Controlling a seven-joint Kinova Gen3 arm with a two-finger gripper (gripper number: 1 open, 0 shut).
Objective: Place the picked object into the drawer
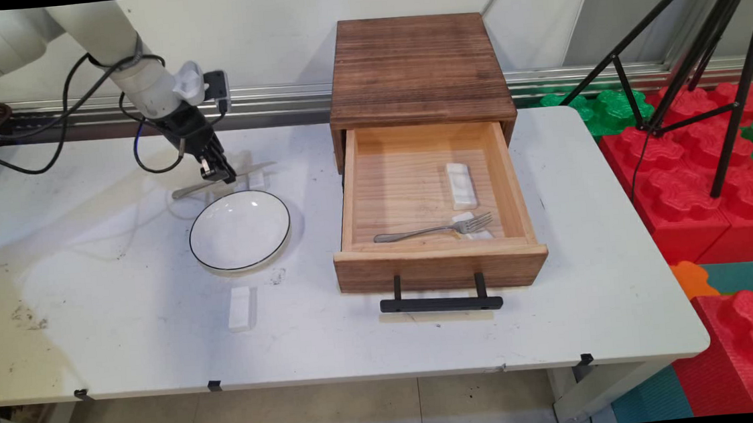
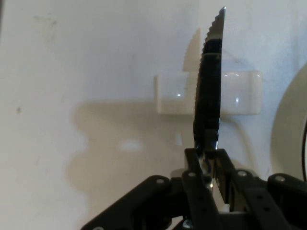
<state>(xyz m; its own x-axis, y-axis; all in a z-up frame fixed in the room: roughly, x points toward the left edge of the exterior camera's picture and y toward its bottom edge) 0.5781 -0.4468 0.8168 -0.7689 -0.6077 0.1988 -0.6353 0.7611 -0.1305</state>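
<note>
Worktop: the white table (image 1: pixel 124 339) carries everything noted below.

Cabinet: a dark wooden box (image 1: pixel 415 67) stands at the worktop's far edge, right of centre. Its pale drawer (image 1: pixel 441 267) is pulled fully out toward the near edge, with the black handle (image 1: pixel 441 304) facing the near side.

Plate: a white plate with a thin black rim (image 1: pixel 240 230) sits left of the drawer, roughly mid-depth on the worktop and clear of the drawer's side.

End effector: the gripper (image 1: pixel 226 177) is low over the worktop just beyond the plate's far rim. In the hand view the gripper (image 2: pixel 207 158) has both fingers pressed together on the handle end of a knife (image 2: pixel 208 86).

Knife: serrated edge, dark blade, pointing away from the hand. In the main view the knife (image 1: pixel 246 171) lies nearly level, parallel to the worktop's far edge. The blade crosses a small white rest (image 2: pixel 175 93). Whether the blade bears on that rest or hangs just above it cannot be settled from either view.

Drawer contents: a fork (image 1: pixel 432 230) lies near the drawer's front wall, with its tines propped on a white rest (image 1: pixel 479 233). A second white rest (image 1: pixel 462 184) lies alone toward the drawer's right wall.

Loose item: another white rest (image 1: pixel 239 308) lies toward the worktop's near edge, in front of the plate and apart from it.
</note>
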